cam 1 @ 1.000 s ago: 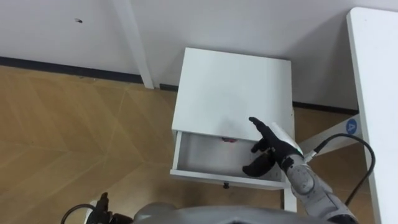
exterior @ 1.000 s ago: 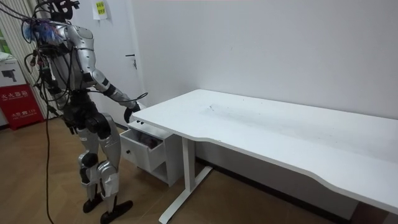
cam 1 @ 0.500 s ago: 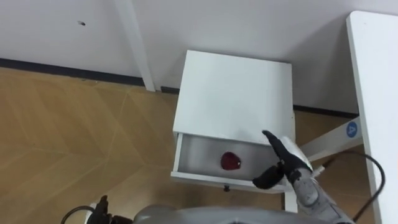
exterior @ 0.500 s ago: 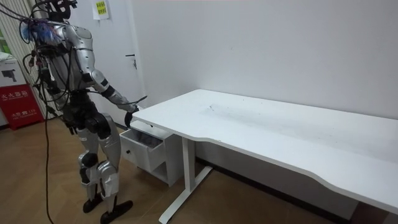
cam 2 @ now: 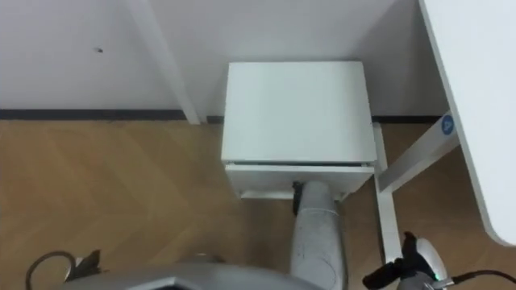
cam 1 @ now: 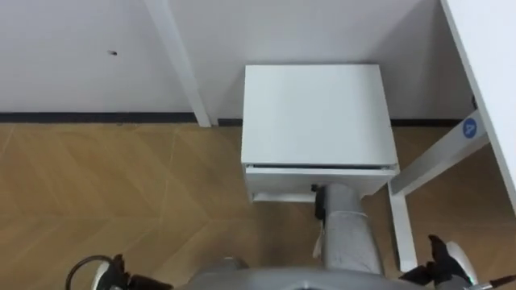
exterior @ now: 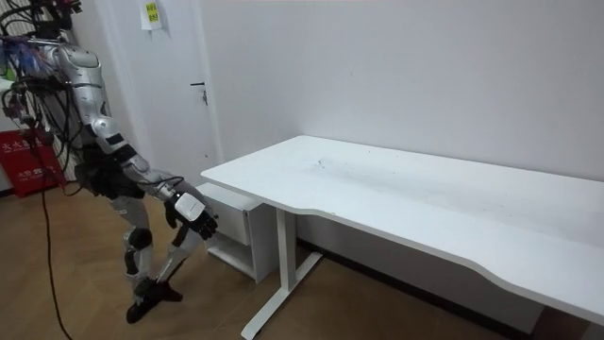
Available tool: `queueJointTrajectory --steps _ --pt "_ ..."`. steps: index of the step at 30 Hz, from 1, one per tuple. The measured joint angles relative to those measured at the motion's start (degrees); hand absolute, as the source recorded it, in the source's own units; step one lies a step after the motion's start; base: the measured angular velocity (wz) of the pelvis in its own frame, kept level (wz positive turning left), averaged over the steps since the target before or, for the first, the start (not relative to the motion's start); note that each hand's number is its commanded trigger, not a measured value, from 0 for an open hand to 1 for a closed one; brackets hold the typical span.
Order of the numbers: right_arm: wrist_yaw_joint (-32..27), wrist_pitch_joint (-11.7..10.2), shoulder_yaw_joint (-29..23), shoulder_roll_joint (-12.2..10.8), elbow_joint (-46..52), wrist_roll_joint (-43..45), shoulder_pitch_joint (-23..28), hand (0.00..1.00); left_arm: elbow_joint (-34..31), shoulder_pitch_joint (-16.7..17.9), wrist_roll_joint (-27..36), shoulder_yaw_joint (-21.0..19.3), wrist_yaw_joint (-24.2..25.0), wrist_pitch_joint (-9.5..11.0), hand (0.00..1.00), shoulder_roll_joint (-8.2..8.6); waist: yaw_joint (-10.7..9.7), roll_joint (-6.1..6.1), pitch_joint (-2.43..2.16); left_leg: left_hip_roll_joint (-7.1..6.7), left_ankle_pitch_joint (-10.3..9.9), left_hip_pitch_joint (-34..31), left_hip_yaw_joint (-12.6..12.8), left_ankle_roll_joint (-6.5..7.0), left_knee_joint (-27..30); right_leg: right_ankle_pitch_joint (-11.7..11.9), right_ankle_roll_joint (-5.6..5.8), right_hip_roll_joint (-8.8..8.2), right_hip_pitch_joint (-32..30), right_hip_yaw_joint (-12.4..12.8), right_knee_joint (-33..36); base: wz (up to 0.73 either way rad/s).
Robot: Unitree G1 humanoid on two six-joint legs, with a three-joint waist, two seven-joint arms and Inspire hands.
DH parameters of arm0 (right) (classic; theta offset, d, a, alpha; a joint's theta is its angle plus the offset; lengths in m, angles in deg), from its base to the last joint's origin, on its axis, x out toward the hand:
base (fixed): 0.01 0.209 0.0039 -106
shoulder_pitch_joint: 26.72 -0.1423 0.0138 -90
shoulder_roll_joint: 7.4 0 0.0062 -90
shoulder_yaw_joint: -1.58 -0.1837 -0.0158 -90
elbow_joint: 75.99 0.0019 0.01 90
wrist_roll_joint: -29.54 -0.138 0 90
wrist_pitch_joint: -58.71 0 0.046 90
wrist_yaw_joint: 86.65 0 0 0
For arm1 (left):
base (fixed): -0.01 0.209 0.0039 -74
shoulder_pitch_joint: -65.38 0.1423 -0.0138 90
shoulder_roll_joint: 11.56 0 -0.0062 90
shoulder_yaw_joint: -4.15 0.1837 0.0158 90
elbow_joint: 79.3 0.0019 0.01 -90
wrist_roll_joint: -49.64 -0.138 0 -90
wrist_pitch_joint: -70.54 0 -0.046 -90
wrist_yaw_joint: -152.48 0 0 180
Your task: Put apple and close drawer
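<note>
So the drawer (cam 1: 282,182) is pushed in, front sitting pretty much flush under the top of the little white cabinet (cam 1: 318,113). With it shut like that I can't tell where the apple is. The robot is leaning back on one leg in the room view, its other leg bent so its knee is right at the drawer front. Right hand (cam 1: 442,258) hangs low on the near right, well away from the drawer, fingers loose and a bit spread, holding nothing. The cabinet is backed against the wall, with the white counter (cam 1: 488,72) on its right and the counter's leg (cam 1: 435,157) just beside it, all on a herringbone wood floor (cam 1: 121,193).
</note>
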Motion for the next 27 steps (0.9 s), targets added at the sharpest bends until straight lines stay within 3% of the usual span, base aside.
queueJointTrajectory --steps 1,2,4,5,7,9,14,21,22,27 --pt "0.0 0.41 0.51 -0.33 -0.82 -0.2 -0.37 0.0 0.03 0.92 0.15 0.04 0.0 -0.14 0.0 0.02 0.77 -0.88 -0.02 -0.29 0.01 0.65 0.92 -0.25 -0.97 -1.2 0.82 0.29 7.12 -0.37 -13.97 -0.29" --pt "-0.01 0.52 0.73 -0.39 -1.17 -0.27 -0.37 0.0 0.04 1.59 0.58 0.03 0.0 -0.27 0.0 0.13 1.34 -1.22 -0.11 -0.35 0.17 0.99 1.42 -0.27 -1.56 -1.75 1.06 0.35 10.56 -0.89 -20.82 -0.46" --pt "-0.16 0.61 0.66 -1.06 -3.26 -0.61 -0.37 0.0 0.02 3.28 0.84 -0.38 -0.25 -0.76 0.0 0.63 4.11 -2.86 -0.95 -0.55 1.79 2.06 3.12 -0.72 -5.01 -5.68 1.33 1.3 22.41 -3.21 -45.4 -0.51" --pt "-0.21 0.64 0.66 -1.29 -3.7 -0.66 -0.42 0.0 0.01 3.13 0.87 -0.57 -0.36 -0.79 0.0 0.68 4.77 -3.06 -1.2 -0.62 2.43 2.11 3.39 -0.9 -6.16 -6.23 1.46 1.77 24.37 -3.43 -50.5 -0.4" --pt "-0.76 0.62 0.54 -2.22 -4.05 -0.86 -1.46 0.0 0.03 1.76 1.19 -1.18 -1.55 -0.65 0.0 0.54 5.87 -4.91 -1.28 -0.91 4.87 1.87 3.86 -1.63 -10.0 -4.99 1.11 3.3 29.26 -5.0 -64.5 -0.16" --pt "-1.31 0.15 0.49 -2.7 -4.47 -2.0 -2.49 0.0 0.17 1.84 1.14 -1.19 -2.32 -0.57 0.0 0.62 5.82 -5.45 -1.51 -0.77 5.59 2.12 3.75 -2.24 -11.48 -3.29 1.46 4.1 31.76 -5.94 -70.41 0.0" --pt "-1.27 -1.07 -0.04 -3.4 -5.45 -5.22 -2.91 0.0 -0.04 0.64 0.37 -1.58 -2.59 -0.41 0.0 1.38 5.72 -5.23 -1.54 -0.49 6.36 4.26 3.52 -3.43 -13.93 -2.88 1.24 4.75 34.18 -7.1 -72.93 0.02" --pt "0.17 -0.85 -0.63 -4.02 -7.39 -10.4 -2.49 0.0 -1.17 0.5 -0.11 -4.05 -1.89 -1.01 0.0 2.58 5.61 -4.57 -1.04 -0.4 7.12 5.18 3.5 -4.07 -16.01 -3.03 1.0 5.01 34.21 -7.64 -72.94 0.0" --pt "0.74 -0.84 -0.63 -4.05 -7.57 -11.06 -2.29 0.0 -1.18 0.29 -0.1 -4.64 -1.72 -1.08 0.0 2.59 5.57 -4.56 -0.8 -0.42 7.21 5.73 3.62 -4.16 -16.48 -3.13 0.87 5.02 34.5 -7.59 -72.95 0.0" --pt "2.42 -0.85 -1.26 -4.05 -7.77 -12.01 -1.96 0.0 -1.15 0.3 -0.13 -5.51 -0.42 -1.29 0.0 2.7 4.37 -4.69 -0.73 -0.45 7.23 6.9 3.56 -4.23 -17.29 -3.34 0.65 5.13 35.31 -7.63 -72.98 0.0"
